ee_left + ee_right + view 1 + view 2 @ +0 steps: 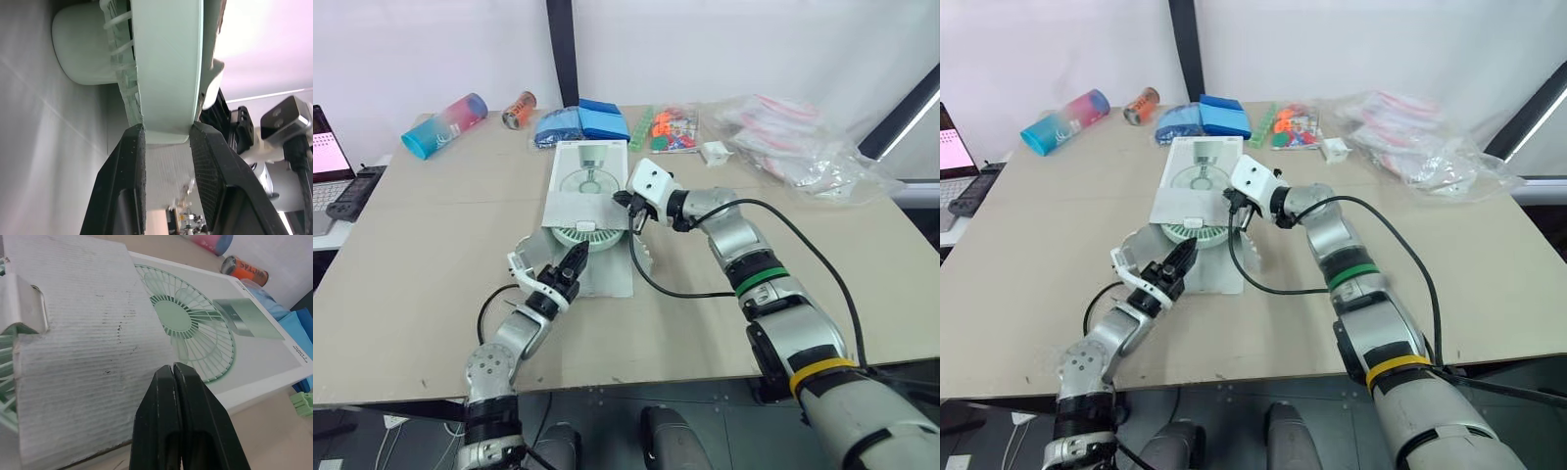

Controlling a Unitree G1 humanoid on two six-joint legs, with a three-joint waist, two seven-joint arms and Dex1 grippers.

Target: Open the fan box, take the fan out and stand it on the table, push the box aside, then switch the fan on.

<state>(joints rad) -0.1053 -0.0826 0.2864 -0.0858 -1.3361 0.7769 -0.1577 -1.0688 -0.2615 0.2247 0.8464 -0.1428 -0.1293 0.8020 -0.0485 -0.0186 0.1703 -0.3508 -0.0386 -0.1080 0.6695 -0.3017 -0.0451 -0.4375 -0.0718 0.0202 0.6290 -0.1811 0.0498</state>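
Note:
The white fan box (588, 176) with a fan picture lies flat in the middle of the table, its near flap (88, 333) open. The mint green fan (590, 236) pokes out of the box's near end. My left gripper (572, 266) is shut on the fan's rim (166, 68), with one finger (129, 161) on each side of it. My right gripper (631, 211) is shut and empty at the box's right side, just above the open flap, as the right wrist view (174, 369) shows.
Along the far edge lie a pink and blue tumbler (444, 124), an orange can (519, 110), blue packs (582, 122), a bag of colourful pieces (674, 127) and crumpled plastic bags (803, 147). A laptop (328, 157) sits at the far left. A black cable (685, 289) loops beside the box.

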